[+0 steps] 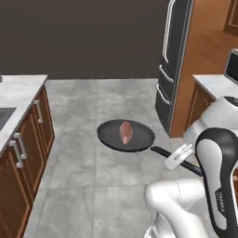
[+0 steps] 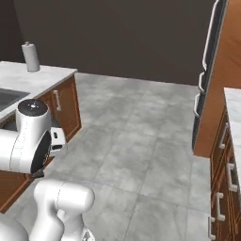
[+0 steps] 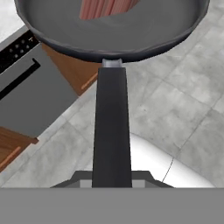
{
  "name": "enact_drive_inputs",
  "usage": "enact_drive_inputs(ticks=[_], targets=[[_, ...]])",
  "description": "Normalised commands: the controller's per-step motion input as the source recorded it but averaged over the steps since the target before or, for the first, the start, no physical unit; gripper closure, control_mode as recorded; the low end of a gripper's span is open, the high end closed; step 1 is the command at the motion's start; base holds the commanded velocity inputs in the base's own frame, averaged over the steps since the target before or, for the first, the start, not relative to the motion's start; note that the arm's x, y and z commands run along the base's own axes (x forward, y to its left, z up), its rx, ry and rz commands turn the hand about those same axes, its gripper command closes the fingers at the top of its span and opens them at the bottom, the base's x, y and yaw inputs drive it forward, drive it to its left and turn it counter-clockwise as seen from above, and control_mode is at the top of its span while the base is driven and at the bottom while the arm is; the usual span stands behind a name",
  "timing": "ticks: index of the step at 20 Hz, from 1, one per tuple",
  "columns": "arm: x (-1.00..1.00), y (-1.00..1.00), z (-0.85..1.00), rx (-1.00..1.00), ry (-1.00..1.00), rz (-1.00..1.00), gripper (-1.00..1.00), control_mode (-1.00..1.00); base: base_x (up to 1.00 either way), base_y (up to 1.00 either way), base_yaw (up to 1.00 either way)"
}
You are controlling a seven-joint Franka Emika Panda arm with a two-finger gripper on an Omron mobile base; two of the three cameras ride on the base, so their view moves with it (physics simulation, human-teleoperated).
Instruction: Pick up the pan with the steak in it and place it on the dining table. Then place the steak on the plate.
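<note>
The black pan point(image 1: 116, 139) hangs level in mid-air above the grey tile floor, with the pinkish steak point(image 1: 126, 132) lying in its middle. Its long handle point(image 1: 162, 152) runs back to the right into my gripper point(image 1: 178, 159), which is shut on it. In the hand view the handle point(image 3: 111, 127) runs straight up from my gripper point(image 3: 111, 178) to the pan point(image 3: 144, 30), and the steak point(image 3: 103, 8) shows at the top edge. The marble dining table point(image 1: 23, 90) with its dark sink point(image 1: 3, 116) stands to the left. The plate is out of view.
A dark fridge point(image 1: 173, 60) and wood panelling stand ahead on the right, beside a second marble counter point(image 1: 214, 83). A paper towel roll point(image 2: 31, 57) stands on the dining table point(image 2: 42, 77). A dishwasher front point(image 3: 30, 92) lies below the pan. Open floor point(image 1: 93, 107) stretches ahead.
</note>
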Motion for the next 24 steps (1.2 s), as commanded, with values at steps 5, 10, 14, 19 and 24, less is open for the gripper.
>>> enact_drive_inputs(ticks=[5, 10, 14, 19, 24], targets=[[0.00, 0.00, 0.00, 0.00, 0.00, 0.00, 1.00, 1.00, 0.00, 0.00, 0.50], [0.00, 0.00, 0.00, 0.00, 0.00, 0.00, 1.00, 1.00, 0.00, 0.00, 0.50], [0.00, 0.00, 0.00, 0.00, 0.00, 0.00, 1.00, 1.00, 0.00, 0.00, 0.50], [0.00, 0.00, 0.00, 0.00, 0.00, 0.00, 1.00, 1.00, 0.00, 0.00, 0.50], [0.00, 0.00, 0.00, 0.00, 0.00, 0.00, 1.00, 1.00, 0.00, 0.00, 0.50]])
